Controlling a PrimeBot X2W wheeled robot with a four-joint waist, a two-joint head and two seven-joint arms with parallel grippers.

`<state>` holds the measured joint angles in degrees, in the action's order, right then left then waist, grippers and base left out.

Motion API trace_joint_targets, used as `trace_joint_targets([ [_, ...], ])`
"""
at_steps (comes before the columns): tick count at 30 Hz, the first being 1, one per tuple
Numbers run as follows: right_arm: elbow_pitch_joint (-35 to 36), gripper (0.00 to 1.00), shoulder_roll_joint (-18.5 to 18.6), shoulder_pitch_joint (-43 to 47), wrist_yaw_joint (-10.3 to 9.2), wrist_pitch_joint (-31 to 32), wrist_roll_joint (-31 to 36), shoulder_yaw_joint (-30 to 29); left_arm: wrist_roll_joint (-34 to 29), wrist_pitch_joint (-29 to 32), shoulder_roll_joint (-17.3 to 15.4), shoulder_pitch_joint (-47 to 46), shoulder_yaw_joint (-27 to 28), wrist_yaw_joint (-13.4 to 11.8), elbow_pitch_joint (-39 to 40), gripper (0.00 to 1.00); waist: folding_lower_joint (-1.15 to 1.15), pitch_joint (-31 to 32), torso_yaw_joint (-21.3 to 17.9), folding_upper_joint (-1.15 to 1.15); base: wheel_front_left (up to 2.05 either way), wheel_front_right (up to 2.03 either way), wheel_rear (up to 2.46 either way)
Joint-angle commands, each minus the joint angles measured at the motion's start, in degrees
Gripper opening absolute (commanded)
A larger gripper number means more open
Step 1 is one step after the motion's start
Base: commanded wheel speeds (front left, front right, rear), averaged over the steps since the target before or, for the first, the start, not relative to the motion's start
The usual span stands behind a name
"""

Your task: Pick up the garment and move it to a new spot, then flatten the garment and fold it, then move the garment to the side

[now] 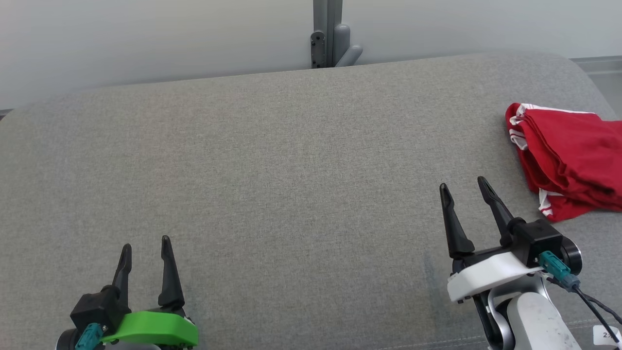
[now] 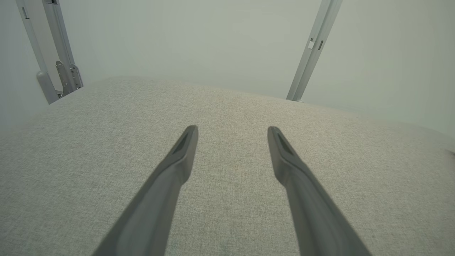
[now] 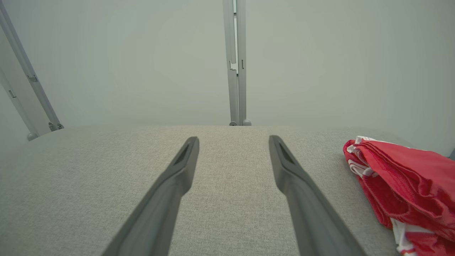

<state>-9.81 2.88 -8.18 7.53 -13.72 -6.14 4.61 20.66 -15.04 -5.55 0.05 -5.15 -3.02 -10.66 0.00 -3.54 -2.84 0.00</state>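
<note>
At three o'clock on the grey surface [image 1: 291, 170], the red garment [image 1: 568, 155] lies in folded layers, apparently already set aside, as the left hand [image 1: 146, 242] and right hand [image 1: 462, 183] hover nearby, fingers apart and empty, with seemingly only a clean retreat left.

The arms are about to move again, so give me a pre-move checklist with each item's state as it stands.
1. Right gripper open with nothing between the fingers: ok.
2. Left gripper open with nothing between the fingers: ok.
3. Red garment found, at the right end of the grey padded surface: ok.
4. Whole garment in view: not ok, the head view's right edge cuts it off.
5. Bare surface between the right gripper and the garment: ok.
6. Garment neatly folded rather than bunched in layers: cannot tell.
</note>
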Motion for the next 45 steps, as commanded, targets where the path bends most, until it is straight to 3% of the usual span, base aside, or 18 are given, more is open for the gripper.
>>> trace_joint_targets([
  [1,0.4,1.00,0.1,1.0,-0.09,0.1,-0.5,0.2,-0.6,-0.1,0.1,0.4,0.1,0.3,-0.2,1.00,0.00,-0.1,0.2,0.00,0.00,0.00,0.00],
  [21,0.3,1.00,0.0,1.6,-0.09,0.1,-1.6,0.1,-3.0,-0.2,0.8,-0.4,0.2,2.2,-0.6,1.00,0.00,-0.2,0.8,0.00,0.00,0.00,0.00],
  [22,-0.4,0.00,0.0,1.0,0.01,0.0,-1.3,0.1,-2.6,0.1,0.9,0.0,0.0,2.0,-1.3,0.00,0.00,-0.2,0.8,0.00,0.00,0.00,0.00],
  [25,-1.9,0.00,-0.1,2.0,0.01,0.0,-1.5,0.2,-2.4,0.4,1.2,0.3,-0.1,2.0,-3.0,0.00,0.00,-0.2,0.8,0.00,0.00,0.00,0.00],
  [45,-3.0,0.00,0.8,1.1,0.00,3.5,-24.5,-0.3,16.4,6.8,1.6,-1.8,4.4,4.2,-3.2,0.00,0.00,0.4,1.1,0.00,0.00,0.00,0.00],
])
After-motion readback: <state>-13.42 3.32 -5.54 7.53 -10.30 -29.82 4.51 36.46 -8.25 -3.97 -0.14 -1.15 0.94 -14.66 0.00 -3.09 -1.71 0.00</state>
